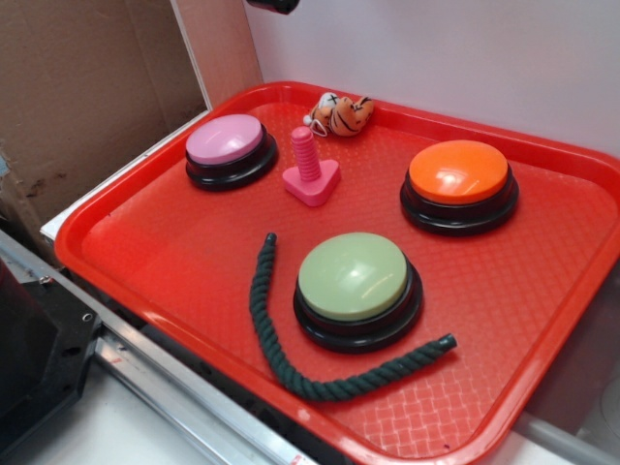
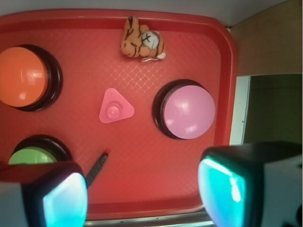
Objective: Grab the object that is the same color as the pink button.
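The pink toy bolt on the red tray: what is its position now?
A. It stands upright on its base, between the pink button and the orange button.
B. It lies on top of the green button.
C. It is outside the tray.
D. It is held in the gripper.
A. The pink toy bolt stands with its shaft up on the red tray, between the pink button and the orange button; the gripper is open and holds nothing.

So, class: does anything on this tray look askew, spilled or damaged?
Nothing spilled or broken. The bolt stands upright. Only the tiger toy lies tipped by the tray's far rim, and the rope curls loosely around the green button.

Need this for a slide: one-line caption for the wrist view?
Open end effector above a red tray, pink toy bolt beside the pink button.
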### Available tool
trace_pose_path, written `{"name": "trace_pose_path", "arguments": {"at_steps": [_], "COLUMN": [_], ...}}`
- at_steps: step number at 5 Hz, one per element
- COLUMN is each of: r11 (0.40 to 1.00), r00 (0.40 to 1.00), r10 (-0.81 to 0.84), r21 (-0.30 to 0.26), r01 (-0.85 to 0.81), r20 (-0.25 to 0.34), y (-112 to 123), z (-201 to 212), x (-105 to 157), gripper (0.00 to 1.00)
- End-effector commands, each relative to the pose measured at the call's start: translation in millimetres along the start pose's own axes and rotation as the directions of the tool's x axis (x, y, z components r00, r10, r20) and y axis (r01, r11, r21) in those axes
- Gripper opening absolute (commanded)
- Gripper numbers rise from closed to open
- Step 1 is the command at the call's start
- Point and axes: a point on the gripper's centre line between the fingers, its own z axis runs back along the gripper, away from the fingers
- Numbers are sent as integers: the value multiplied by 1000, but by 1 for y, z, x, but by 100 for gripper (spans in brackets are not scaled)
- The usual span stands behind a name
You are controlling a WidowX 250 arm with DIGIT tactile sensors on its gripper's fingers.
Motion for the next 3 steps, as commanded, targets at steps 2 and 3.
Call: {"name": "trace_pose_path", "arguments": {"at_steps": [2, 3], "r11": [980, 980], "r00": [981, 980], "r10": [-191, -190], "r21": [56, 42], "r01": [190, 193], "r20": [19, -65], "y": [-59, -45], "z": [3, -27], "x": [20, 14], "gripper": [100, 100]}}
